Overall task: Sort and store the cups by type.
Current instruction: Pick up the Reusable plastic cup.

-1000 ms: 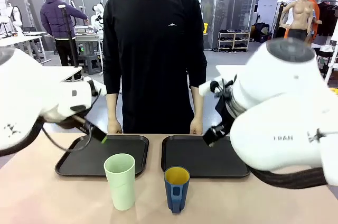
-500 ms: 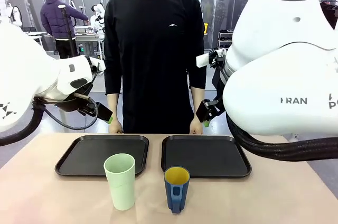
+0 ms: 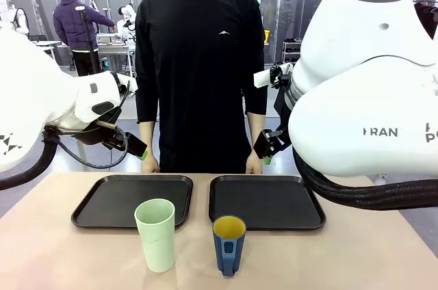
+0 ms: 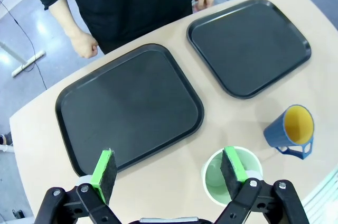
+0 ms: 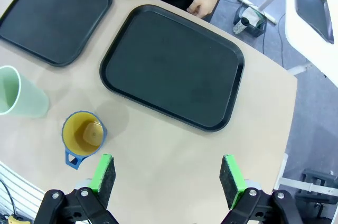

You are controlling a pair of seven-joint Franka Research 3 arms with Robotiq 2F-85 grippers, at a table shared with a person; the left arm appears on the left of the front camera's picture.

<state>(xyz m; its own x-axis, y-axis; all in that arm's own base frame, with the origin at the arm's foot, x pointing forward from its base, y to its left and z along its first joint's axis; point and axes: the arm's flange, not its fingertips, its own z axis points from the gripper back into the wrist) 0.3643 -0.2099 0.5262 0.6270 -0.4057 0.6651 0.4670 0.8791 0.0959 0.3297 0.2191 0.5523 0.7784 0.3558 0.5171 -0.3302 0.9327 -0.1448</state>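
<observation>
Both grippers are wide open and holding nothing. The left gripper (image 4: 168, 167) hangs high over the table with its green pads (image 4: 104, 167) spread far apart, and from its wrist cam you look down at a slant over the near edge of the left tray (image 4: 129, 105). The mint-green tumbler (image 4: 214, 179) peeks out from behind one pad, but the gripper isn't touching it as far as I can see. The right gripper (image 5: 167, 174) is just as spread out, up in the air over bare tabletop on the near side of the right tray (image 5: 171, 65), touching nothing. The cups are on the beige table (image 3: 356, 256), not on the trays. The tumbler stands upright just in front of the left tray. The dark-blue mug (image 3: 228, 244) with the yellow inside stands upright next to it, a small gap between them, in front of the near left corner of the right tray, handle facing the robot's side. The two black trays lie side by side, close but not touching. A person (image 3: 198, 64) in a black long-sleeve top stands at the far edge, arms down, hands by the table edge behind the trays. The room behind looks like a lab or workshop, with glass partitions, tables with gear, and another person in a purple jacket (image 3: 76, 24) off to the left.
</observation>
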